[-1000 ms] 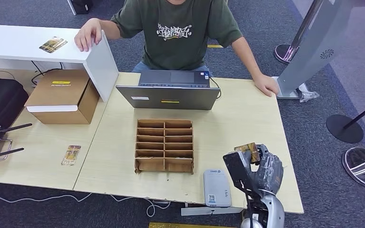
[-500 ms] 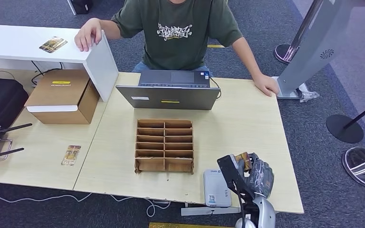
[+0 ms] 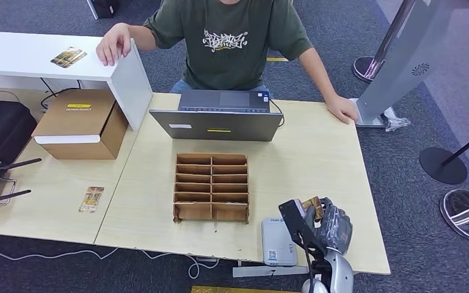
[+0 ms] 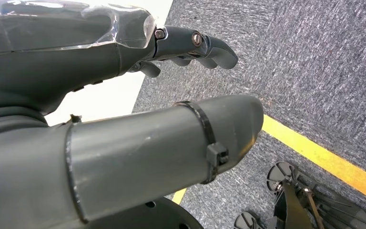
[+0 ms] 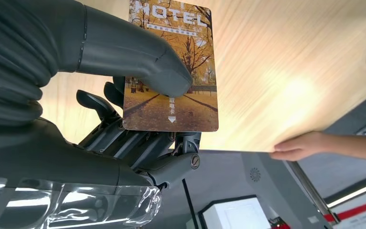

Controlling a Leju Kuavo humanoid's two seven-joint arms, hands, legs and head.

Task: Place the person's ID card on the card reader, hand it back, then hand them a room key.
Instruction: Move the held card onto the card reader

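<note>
A hotel-branded card, printed with an autumn tree scene, is pinched between the thumb and fingers of the robot's right hand above the near right part of the pale wooden table. Just to the left of that hand lies the white card reader, flat at the near edge (the hand stands beside it, not over it). Further left sits a brown cardboard organiser of open compartments, and beyond it an open grey laptop faces the person in a dark green T-shirt standing at the far side. The person's one hand rests on the far right table corner beside a grey angled stand; the other hand lies on a white counter at far left, where a second card rests. Below the counter stands a cardboard box, and a third card lies on the near left of the table. The left hand hangs over grey carpet with a yellow stripe, its fingers loosely extended and holding nothing.
</note>
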